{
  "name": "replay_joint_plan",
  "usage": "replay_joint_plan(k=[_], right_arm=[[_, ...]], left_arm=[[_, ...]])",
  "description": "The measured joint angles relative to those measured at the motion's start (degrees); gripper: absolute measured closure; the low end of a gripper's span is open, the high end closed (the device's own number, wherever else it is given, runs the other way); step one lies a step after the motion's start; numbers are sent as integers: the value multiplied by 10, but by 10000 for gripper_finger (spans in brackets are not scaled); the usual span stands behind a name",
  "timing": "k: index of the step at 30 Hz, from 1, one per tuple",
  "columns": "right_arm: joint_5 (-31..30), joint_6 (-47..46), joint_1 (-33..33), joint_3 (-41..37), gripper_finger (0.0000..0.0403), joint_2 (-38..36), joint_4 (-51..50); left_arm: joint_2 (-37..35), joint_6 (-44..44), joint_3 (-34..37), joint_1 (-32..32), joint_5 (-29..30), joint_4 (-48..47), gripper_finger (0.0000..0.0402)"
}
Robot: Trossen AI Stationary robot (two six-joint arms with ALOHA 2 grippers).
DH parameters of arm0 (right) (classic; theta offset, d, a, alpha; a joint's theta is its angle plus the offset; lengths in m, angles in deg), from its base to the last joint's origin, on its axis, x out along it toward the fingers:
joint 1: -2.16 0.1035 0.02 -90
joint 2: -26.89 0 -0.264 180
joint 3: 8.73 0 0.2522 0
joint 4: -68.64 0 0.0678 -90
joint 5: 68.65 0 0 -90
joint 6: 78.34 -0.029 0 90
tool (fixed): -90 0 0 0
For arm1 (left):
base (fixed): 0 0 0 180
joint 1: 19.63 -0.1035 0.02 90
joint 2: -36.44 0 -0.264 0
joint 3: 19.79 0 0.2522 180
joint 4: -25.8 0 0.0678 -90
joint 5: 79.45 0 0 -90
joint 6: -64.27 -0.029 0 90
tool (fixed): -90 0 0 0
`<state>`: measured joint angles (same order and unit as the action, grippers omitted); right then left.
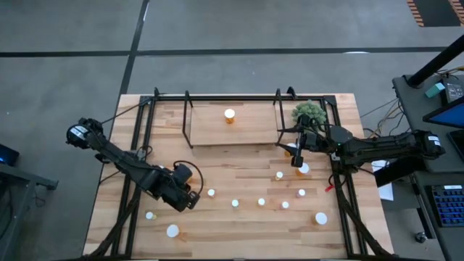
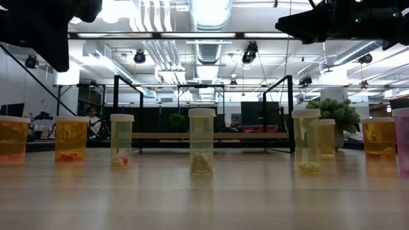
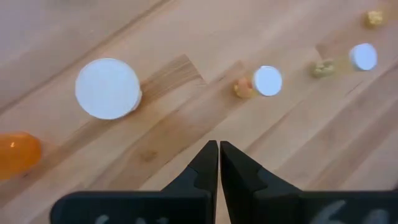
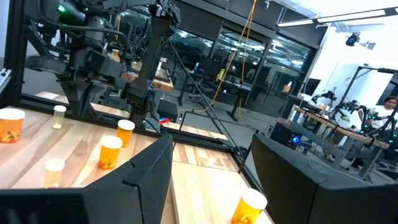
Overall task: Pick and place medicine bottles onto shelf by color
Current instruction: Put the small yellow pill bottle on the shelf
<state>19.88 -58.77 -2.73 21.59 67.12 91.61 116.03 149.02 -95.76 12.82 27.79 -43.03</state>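
Note:
Several white-capped medicine bottles stand upright on their bases across the tabletop's near half (image 1: pixel 261 202), also seen in the low view (image 2: pixel 201 142). One orange bottle (image 1: pixel 230 116) stands on the light-wood shelf (image 1: pixel 210 129) at the far middle. My left gripper (image 1: pixel 193 201) hovers shut over the near left; in its wrist view (image 3: pixel 219 152) a large-capped bottle (image 3: pixel 107 88) and a small one (image 3: pixel 268 81) stand beyond the fingertips. My right gripper (image 1: pixel 297 158) is by the shelf's right end, open and empty (image 4: pixel 211 180), with an orange bottle (image 4: pixel 250 208) just below it.
A green spiky plant (image 1: pixel 309 112) stands at the far right corner behind my right gripper. Black metal uprights (image 1: pixel 279 116) frame the shelf. Two bottles (image 1: pixel 172 231) stand near the front left edge, one large-capped bottle (image 1: pixel 320 217) at the near right.

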Motion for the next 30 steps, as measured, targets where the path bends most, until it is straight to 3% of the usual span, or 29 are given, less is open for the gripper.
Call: replay_joint_plan(k=[3, 5, 11, 14, 20, 30], right_arm=[[0, 0, 0, 0, 193, 0, 0], [0, 0, 0, 0, 193, 0, 0], [0, 0, 0, 0, 193, 0, 0], [0, 0, 0, 0, 193, 0, 0], [0, 0, 0, 0, 193, 0, -2], [0, -2, 0, 0, 193, 0, -2]], left_arm=[[0, -48, 0, 0, 9, 44, 395], [4, -125, 1, 0, 22, 86, 379], [59, -342, 0, 0, 34, 213, 292], [103, -403, -8, 0, 72, 216, 248], [161, -436, -18, 0, 96, 216, 199], [187, -433, -15, -2, 151, 217, 197]])
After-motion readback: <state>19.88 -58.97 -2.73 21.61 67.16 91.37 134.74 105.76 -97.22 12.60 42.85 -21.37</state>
